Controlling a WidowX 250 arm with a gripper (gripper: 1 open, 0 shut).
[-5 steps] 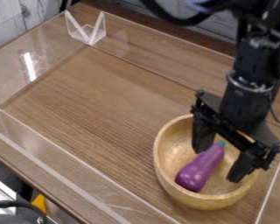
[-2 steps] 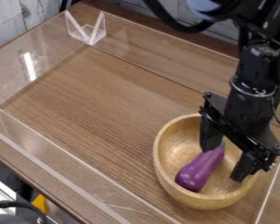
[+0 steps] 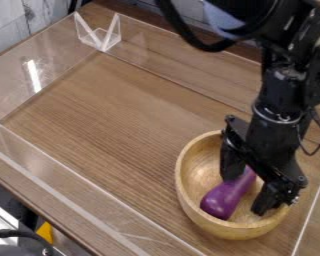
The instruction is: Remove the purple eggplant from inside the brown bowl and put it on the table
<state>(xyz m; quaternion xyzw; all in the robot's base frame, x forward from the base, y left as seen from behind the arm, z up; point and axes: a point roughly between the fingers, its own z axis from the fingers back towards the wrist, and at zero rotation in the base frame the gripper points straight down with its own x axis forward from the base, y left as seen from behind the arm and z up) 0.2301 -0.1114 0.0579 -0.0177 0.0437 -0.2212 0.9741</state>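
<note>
Purple eggplant (image 3: pixel 228 196) lies inside the brown bowl (image 3: pixel 195 173), between the wide-spread fingers of the black gripper (image 3: pixel 255 186), which points down into the bowl and grips nothing. The bowl sits at the near right of the wood-grain table (image 3: pixel 123 110), close to its clear acrylic wall (image 3: pixel 69 200).
</note>
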